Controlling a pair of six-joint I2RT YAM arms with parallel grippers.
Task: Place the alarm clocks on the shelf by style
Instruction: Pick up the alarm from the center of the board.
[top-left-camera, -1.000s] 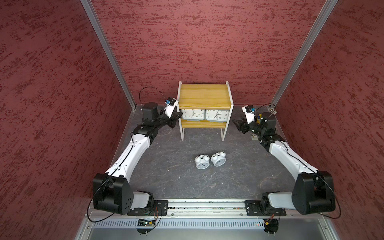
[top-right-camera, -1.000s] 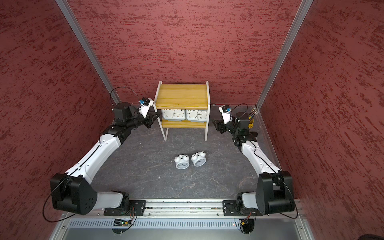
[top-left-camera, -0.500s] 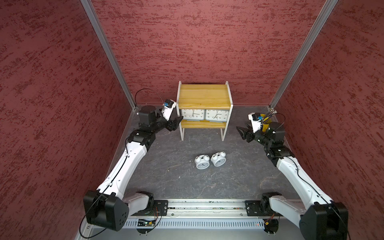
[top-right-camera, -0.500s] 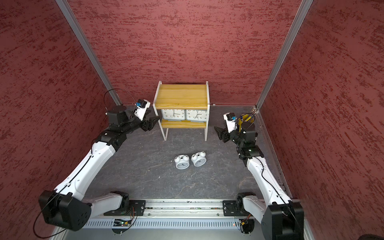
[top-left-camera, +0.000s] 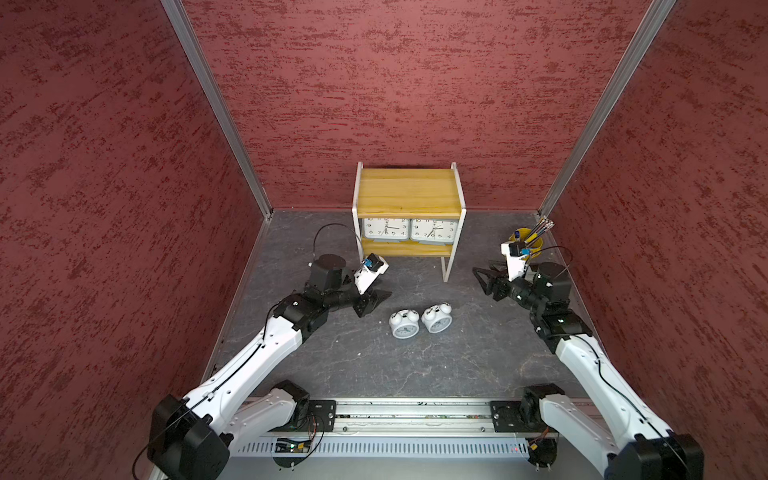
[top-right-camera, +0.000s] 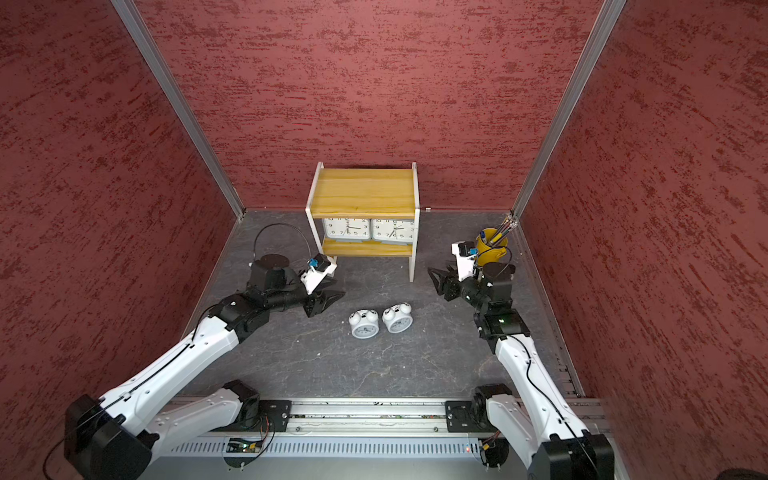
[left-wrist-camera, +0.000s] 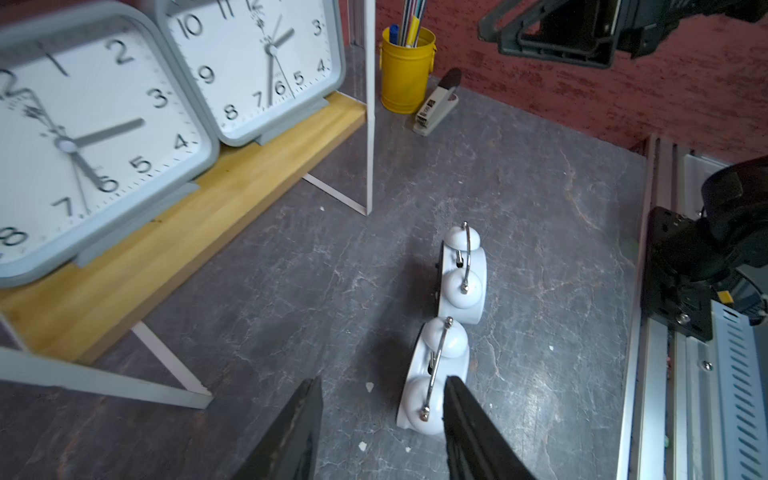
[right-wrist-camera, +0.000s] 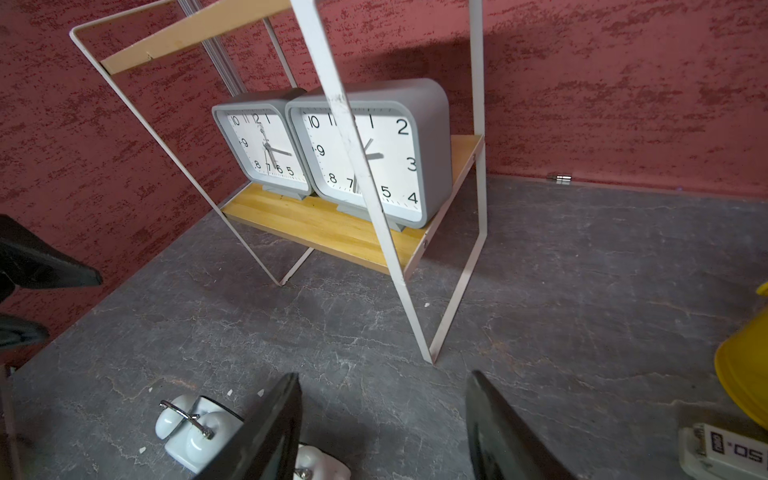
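Left wrist view: twin-bell clocks (left-wrist-camera: 461, 286) sit before the shelf (left-wrist-camera: 270, 166); left gripper (left-wrist-camera: 382, 380) and right gripper (right-wrist-camera: 383, 375) fingers apart, empty.

Mottled red walls (top-left-camera: 415, 83), aluminium corner posts (top-left-camera: 217, 108) — dark grey veined floor (top-left-camera: 415, 365).

I have the shelf (top-left-camera: 407, 195) at the bench's (top-left-camera: 357, 365) back. Two rectangular clocks (top-left-camera: 384, 229) stand side by side on its lower board (top-left-camera: 405, 249). Two twin-bell clocks (top-left-camera: 404, 325) rest on the bench before the shelf, and the pencil cup (top-right-camera: 492, 249) stands right of it.
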